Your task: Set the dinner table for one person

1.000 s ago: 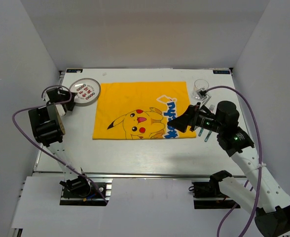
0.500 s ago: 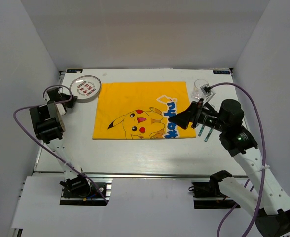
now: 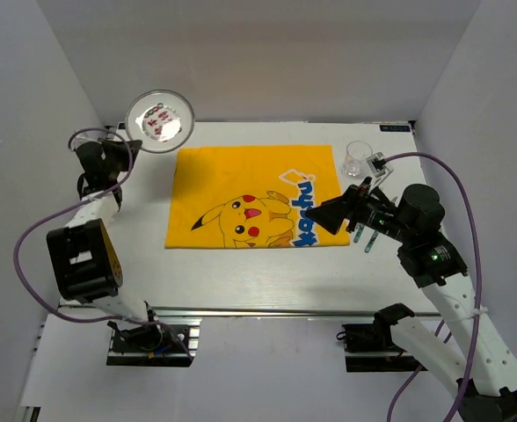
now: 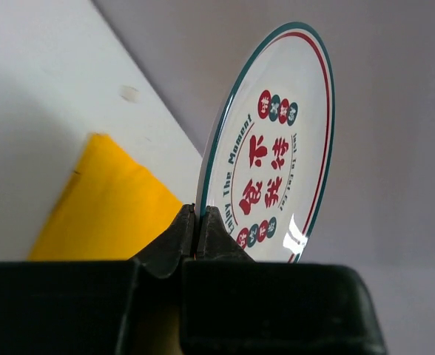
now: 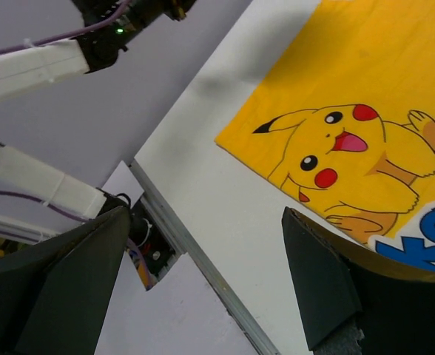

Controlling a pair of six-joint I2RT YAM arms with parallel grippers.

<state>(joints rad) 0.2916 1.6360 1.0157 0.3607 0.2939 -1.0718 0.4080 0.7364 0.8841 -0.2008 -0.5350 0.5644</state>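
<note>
At far left, the left pincer [image 4: 197,222] is clamped on the rim of a printed plate [image 3: 159,120], held roughly flat above the white counter [image 3: 241,272]. A yellow Pikachu cloth [image 3: 250,198] lies mid-counter. The right pincer [image 3: 327,214] hovers over the cloth's right edge, jaws spread wide, near a clear glass [image 3: 356,159].

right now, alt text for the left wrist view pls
The left pincer grips the rim of a round plate, held up roughly flat with its red-printed face showing. Behind it, a yellow cloth lies on the white table, with a grey wall beyond.
</note>
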